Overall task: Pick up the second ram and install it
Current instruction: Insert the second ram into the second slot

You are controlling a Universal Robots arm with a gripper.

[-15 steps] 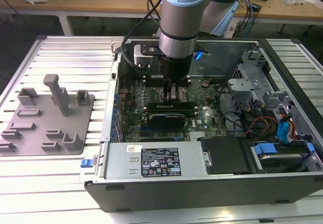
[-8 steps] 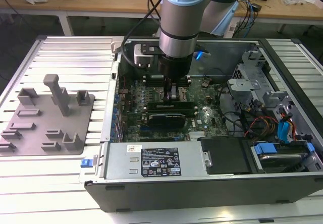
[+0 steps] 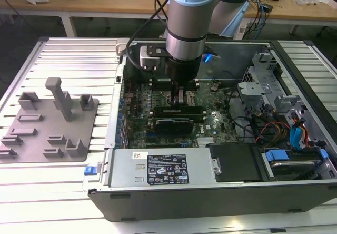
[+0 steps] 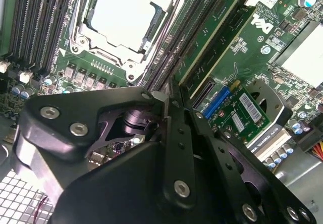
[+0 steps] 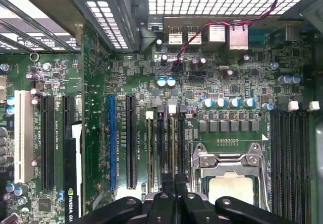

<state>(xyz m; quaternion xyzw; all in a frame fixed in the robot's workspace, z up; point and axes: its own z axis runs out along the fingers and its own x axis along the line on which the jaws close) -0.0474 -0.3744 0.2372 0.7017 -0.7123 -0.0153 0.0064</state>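
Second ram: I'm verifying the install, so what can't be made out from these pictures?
Second wrist view: the black hand covers the memory slots, hiding whether it holds the second ram.
First wrist view: the hand and picture edge cut those slots off.
Exterior view: the arm blocks them.

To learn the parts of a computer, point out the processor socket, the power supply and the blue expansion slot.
processor socket (image 5: pixel 229 189), first wrist view, its pale centre.
power supply (image 3: pixel 163 166), exterior view, its labelled top face.
blue expansion slot (image 5: pixel 111 143), first wrist view, halfway along its length.
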